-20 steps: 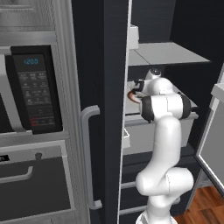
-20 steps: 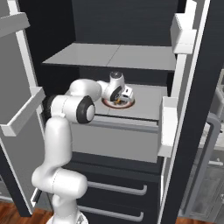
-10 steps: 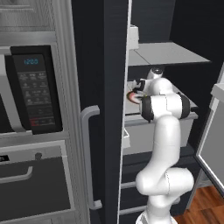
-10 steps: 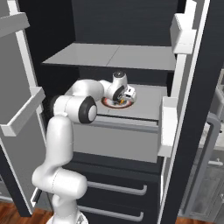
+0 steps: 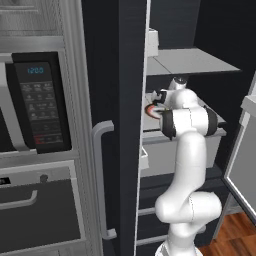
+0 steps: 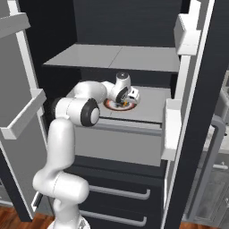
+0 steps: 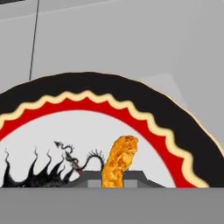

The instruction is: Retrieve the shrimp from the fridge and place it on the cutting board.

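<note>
Reaching into the open fridge [image 6: 192, 134], the hand [image 6: 127, 101] is being held low over the plate [image 7: 175, 127] on the middle shelf [image 6: 152, 107], its fingers pressed together, pinching the shrimp [image 7: 119, 161] lying there.

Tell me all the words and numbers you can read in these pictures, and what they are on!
"12:00", as best it reads, in small blue digits: on the display of the black-panelled microwave.
Microwave keypad buttons below it: too small and blurred to read.
White plate with the black and red ring: a black squiggly drawing, no letters.
Tall black fridge: no label seen.
</note>
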